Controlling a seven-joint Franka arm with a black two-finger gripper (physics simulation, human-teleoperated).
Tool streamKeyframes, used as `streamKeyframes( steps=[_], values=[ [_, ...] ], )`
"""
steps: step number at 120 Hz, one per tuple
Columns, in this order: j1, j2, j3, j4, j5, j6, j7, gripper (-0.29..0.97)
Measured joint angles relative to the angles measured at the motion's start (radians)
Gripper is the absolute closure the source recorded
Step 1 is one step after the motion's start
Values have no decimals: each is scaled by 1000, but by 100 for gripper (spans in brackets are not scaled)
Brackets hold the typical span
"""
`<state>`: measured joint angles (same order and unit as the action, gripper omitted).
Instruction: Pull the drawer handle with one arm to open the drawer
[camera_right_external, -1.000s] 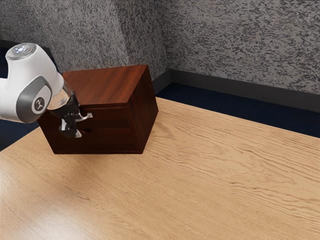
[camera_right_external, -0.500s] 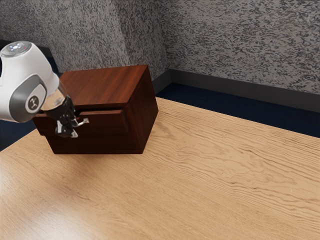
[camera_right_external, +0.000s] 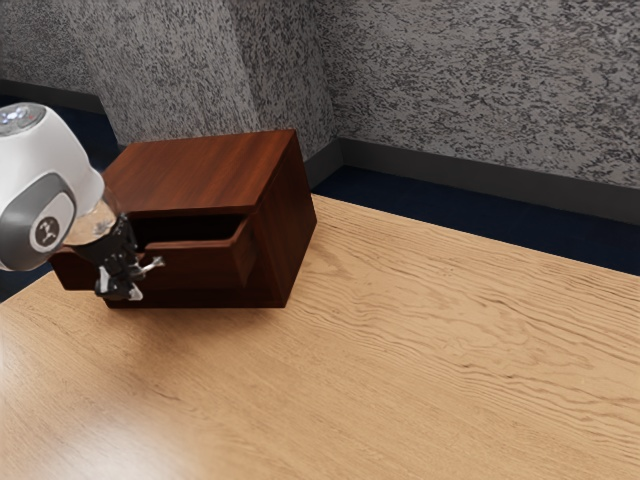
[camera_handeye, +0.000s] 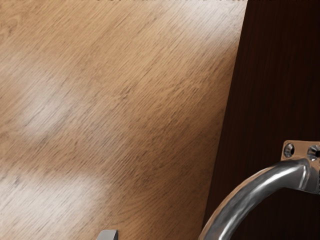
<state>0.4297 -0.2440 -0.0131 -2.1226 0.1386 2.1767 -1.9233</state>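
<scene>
Reaching in from the exterior view's left, my gripper (camera_right_external: 119, 279) is at the handle (camera_right_external: 152, 264) on the drawer (camera_right_external: 195, 262) front. Can't tell if it is clamped on the handle or apart. The drawer sticks partway out of the dark wood cabinet (camera_right_external: 215, 170), with a dark gap above its front. The cabinet sits on the bench (camera_right_external: 400, 360), toward its far end. In the wrist view, the curved metal handle meets a screwed plate (camera_handeye: 300, 150) on the drawer front, with bench grain beside it.
</scene>
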Motion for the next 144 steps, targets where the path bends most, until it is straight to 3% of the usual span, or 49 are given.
streamKeyframes(
  steps=[144],
  values=[
    [1, -273, -2, -239, -1, -13, -15, 54]
  ],
)
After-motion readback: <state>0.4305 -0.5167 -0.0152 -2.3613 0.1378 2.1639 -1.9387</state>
